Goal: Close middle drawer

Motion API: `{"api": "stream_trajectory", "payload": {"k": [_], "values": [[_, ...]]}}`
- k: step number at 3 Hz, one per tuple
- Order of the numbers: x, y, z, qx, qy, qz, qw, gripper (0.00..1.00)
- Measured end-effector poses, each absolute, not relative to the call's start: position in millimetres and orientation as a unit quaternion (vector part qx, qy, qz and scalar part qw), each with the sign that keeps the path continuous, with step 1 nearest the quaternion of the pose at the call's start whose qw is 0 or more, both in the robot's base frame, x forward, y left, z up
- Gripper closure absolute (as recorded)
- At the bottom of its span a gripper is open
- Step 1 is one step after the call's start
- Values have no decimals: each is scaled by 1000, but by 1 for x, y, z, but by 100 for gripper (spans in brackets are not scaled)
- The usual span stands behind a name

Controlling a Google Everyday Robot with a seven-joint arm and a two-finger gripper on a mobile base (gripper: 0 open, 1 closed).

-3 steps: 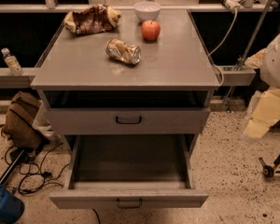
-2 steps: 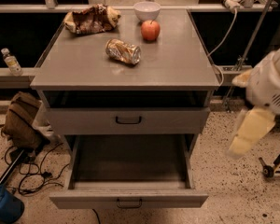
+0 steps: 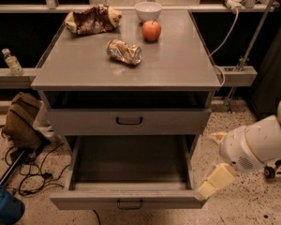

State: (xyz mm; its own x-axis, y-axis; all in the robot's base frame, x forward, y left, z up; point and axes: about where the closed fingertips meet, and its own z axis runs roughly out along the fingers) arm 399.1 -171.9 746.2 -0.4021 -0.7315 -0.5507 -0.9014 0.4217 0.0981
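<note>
The middle drawer (image 3: 131, 163) is gaping, showing me bare floor; my gripper (image 3: 209, 165) is hovering wide-spread below the worktop's (image 3: 178, 64) front-right corner.

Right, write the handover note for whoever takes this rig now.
End effector: low on the right, beside the right front corner of the middle drawer; contact cannot be made out.
Middle drawer: pulled far out, nothing visible inside, handle at the centre of its front.
Top drawer: its front sits well behind the middle drawer's front.
Done: nothing visible yet; the drawer is not closed.
Left: push the middle drawer's front back until it is fully in the cabinet, probably from that front edge.
</note>
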Motion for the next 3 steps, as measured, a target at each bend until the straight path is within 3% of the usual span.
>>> {"api": "stream_trajectory", "payload": {"k": [3], "values": [[388,-157,711,-500,809,216,219,0]]}}
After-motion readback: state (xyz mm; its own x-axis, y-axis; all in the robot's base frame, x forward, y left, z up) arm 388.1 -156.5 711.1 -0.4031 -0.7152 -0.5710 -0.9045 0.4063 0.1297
